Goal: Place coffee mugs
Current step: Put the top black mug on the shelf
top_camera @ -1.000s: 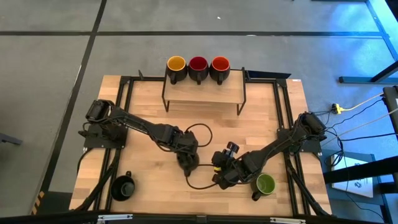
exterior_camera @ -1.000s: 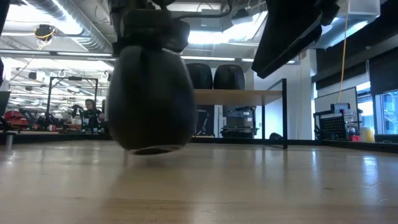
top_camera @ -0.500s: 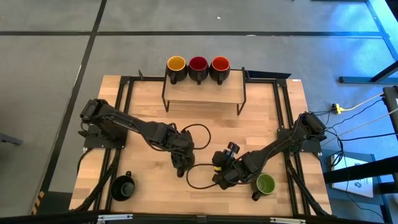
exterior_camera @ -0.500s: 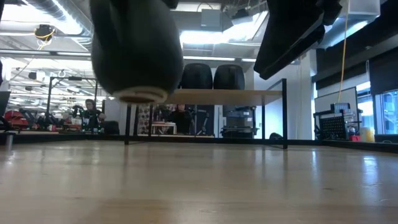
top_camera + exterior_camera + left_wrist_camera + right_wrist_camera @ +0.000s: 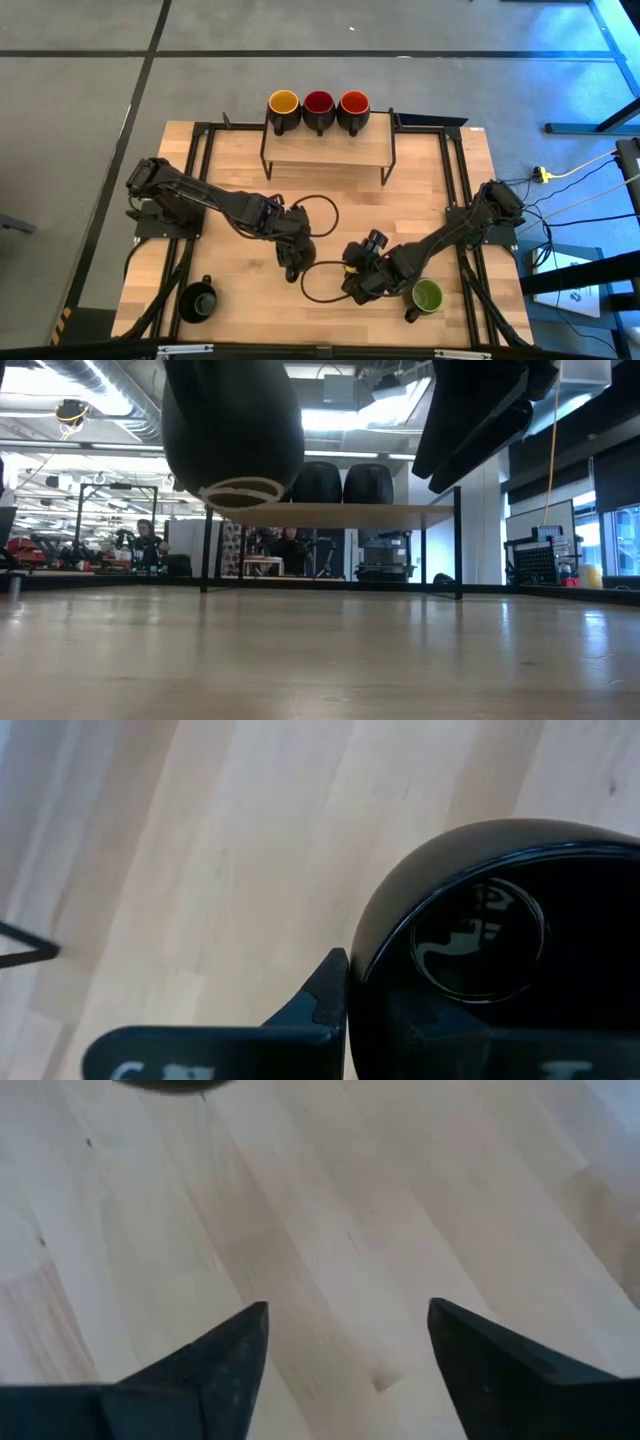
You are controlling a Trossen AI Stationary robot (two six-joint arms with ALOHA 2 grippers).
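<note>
- The left gripper (image 5: 289,262) pinches a black mug (image 5: 232,430), held clear above the table (image 5: 420,200) near its centre.
- The right gripper (image 5: 356,282) hangs with fingers spread, just left of the green-inside mug (image 5: 427,296).
- Yellow (image 5: 284,103), red (image 5: 318,102) and orange-red (image 5: 354,103) mugs stand on the far wooden shelf (image 5: 326,152).
- Another black mug (image 5: 199,299) sits near-left.

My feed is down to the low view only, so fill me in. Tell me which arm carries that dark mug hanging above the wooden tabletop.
Observer: The left pincer holds it near the table's middle; that black-outside mug is black inside too.
Operator: Report the right arm.
Observer: The right pincer is open over bare wood, near the green-inside black mug but not touching it.
Operator: List what the shelf carries.
Observer: The wooden shelf carries three: yellow-inside mug, red-inside mug, orange-red-inside mug.
</note>
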